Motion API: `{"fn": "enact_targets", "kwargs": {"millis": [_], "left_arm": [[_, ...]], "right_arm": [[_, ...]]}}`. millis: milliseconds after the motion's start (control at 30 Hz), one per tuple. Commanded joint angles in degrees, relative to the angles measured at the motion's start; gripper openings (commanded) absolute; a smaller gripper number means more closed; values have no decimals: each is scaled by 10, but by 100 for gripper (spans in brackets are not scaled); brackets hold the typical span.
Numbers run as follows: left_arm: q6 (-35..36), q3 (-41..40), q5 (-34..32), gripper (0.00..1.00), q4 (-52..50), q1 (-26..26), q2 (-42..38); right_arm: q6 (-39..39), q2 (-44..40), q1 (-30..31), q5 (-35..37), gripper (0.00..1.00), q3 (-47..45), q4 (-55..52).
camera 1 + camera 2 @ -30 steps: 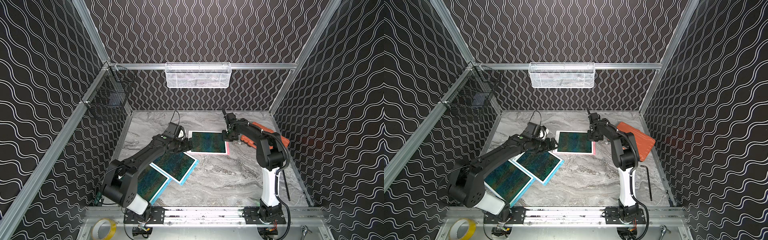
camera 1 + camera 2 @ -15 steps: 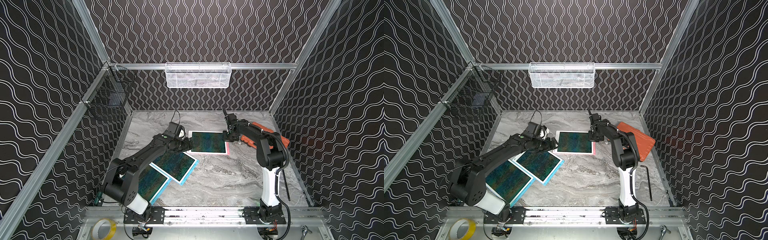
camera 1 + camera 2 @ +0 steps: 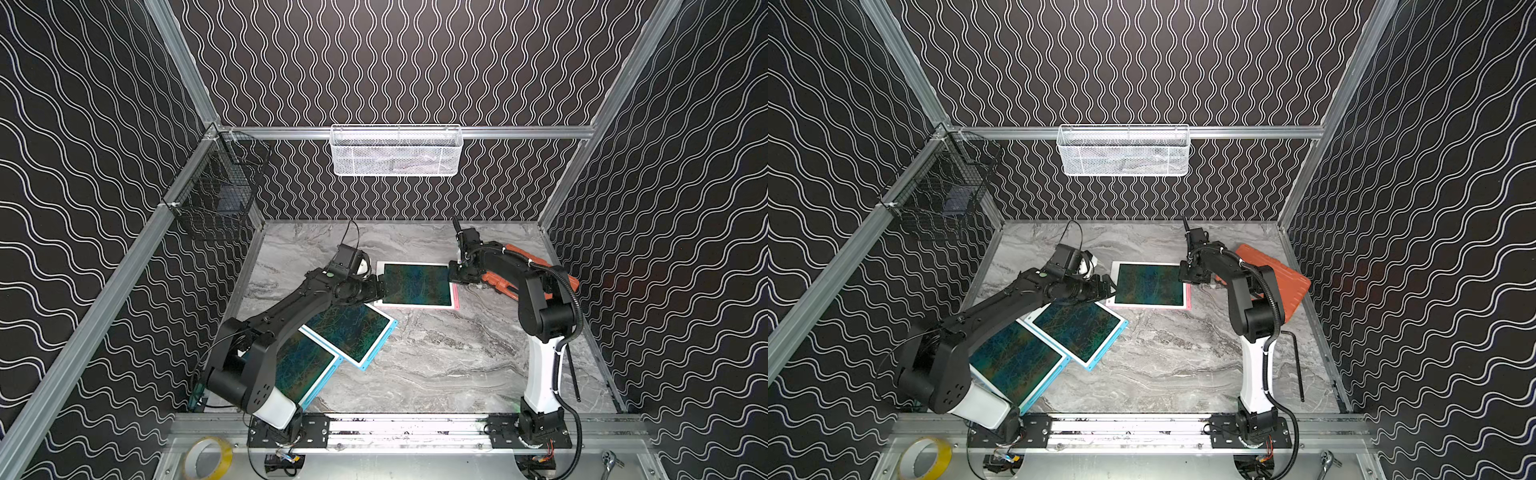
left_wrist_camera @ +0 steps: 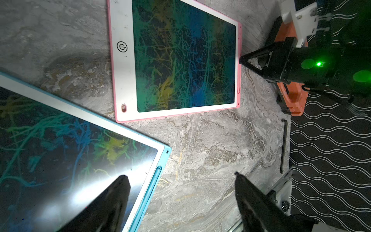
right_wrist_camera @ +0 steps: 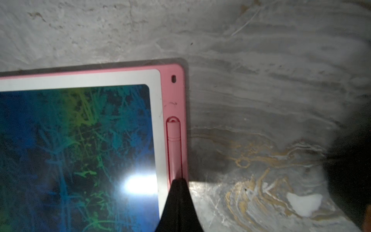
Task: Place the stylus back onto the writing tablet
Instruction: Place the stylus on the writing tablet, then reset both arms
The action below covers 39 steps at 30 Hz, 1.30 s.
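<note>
A: Where's the stylus (image 5: 174, 148)?
B: Seated along the edge of the pink tablet (image 5: 156, 120), one end hidden beneath the shut right jaws.
A: Left jaws?
B: Wide apart, empty, straddling the edge of the blue tablet (image 4: 80, 140); a power symbol (image 4: 121, 46) lies beyond.

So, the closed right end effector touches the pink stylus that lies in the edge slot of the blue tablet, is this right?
Not quite: only the tablet colour is wrong. In the right wrist view, the closed right end effector touches the pink stylus that lies in the edge slot of a pink tablet, not a blue one.
</note>
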Motion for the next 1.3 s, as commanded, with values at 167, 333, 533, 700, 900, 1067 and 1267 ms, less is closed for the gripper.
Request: {"fn": "enact_targets", "kwargs": {"millis": [167,333,533,700,900,1067,1267], "left_arm": [[1,8,-7,86,13,-1,-4],[7,24,-8,86,5,0,-4],[22,38,-18,88,-15,1,-13],[60,65,-38,95,-51,7,-26],[110,59,-75,99,-74,40,-64],[147,-6,-116,99,-38,86,-134],[182,-48,-313,99,-39,121,-191]], "right_arm": [[-7,-10,0,18,5,51,-53],[0,-46,-1,-2,20,77,-24],[11,-120,0,-11,37,53,20],[19,-226,0,24,48,-35,43],[6,-417,-2,78,100,-226,138],[-18,-571,-14,132,100,-361,225],[63,-656,-33,320,100,-491,266]]}}
